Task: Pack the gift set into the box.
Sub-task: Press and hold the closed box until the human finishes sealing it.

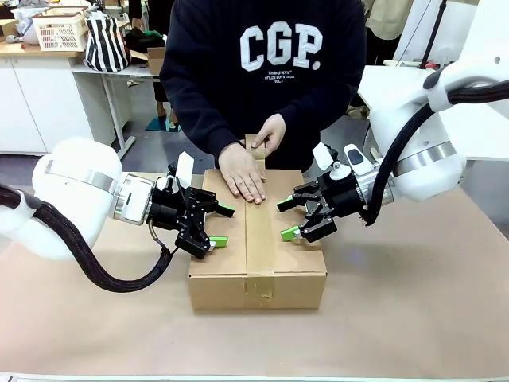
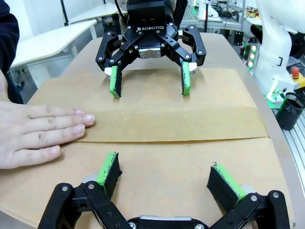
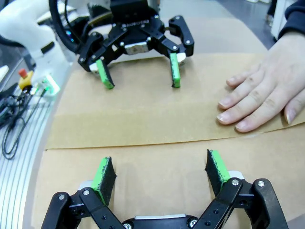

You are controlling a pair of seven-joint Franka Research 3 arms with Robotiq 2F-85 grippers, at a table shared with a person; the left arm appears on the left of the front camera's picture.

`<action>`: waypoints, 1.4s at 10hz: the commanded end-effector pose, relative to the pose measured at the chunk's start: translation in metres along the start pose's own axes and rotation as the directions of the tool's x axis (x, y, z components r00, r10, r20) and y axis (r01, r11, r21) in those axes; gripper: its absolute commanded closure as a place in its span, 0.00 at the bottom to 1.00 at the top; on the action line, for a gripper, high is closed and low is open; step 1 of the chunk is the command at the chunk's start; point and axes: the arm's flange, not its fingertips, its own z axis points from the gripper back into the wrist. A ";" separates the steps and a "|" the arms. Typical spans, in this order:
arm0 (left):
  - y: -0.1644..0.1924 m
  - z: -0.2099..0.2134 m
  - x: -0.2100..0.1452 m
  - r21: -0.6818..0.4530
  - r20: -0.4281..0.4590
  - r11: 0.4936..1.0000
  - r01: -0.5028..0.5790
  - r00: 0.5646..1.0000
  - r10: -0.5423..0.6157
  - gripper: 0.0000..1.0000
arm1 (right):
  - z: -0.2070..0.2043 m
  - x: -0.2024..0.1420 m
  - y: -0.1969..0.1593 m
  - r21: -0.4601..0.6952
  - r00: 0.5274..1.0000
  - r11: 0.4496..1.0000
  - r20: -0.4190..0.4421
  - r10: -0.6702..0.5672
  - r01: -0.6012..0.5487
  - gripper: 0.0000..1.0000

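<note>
The large brown corrugated cardboard box point(image 1: 257, 239), flaps closed and taped along its seam, sits mid-table between the 2 grippers. The left gripper point(image 1: 220, 225) and right gripper point(image 1: 288, 219) hover over its opposite sides, both spread wide and empty. A person's hand point(image 1: 242, 173) presses flat on the top

My left arm in from left, wrist level, left gripper point(image 1: 219, 225) pointing toward middle, jaws spread wide, nothing between green pads point(image 2: 108, 170). My right arm in from right, bent down at elbow, right gripper point(image 1: 288, 218) pointing back at left one, jaws likewise spread wide, empty. Both grippers face each other, well apart, fingertips low. Person's one hand point(image 1: 243, 173) flat, palm down, fingers together, between my grippers; other hand point(image 1: 270, 134) just behind it, curled.
</note>
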 end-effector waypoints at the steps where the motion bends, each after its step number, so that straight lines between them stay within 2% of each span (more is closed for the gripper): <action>1: -0.002 0.000 -0.004 -0.013 -0.009 1.000 0.004 1.000 -0.004 0.00 | -0.001 -0.003 0.001 -0.001 1.000 1.000 -0.006 -0.004 0.004 0.00; 14: -0.002 0.000 -0.004 -0.013 -0.009 1.000 0.004 1.000 -0.004 0.00 | -0.001 -0.003 0.001 -0.001 1.000 1.000 -0.006 -0.004 0.004 0.00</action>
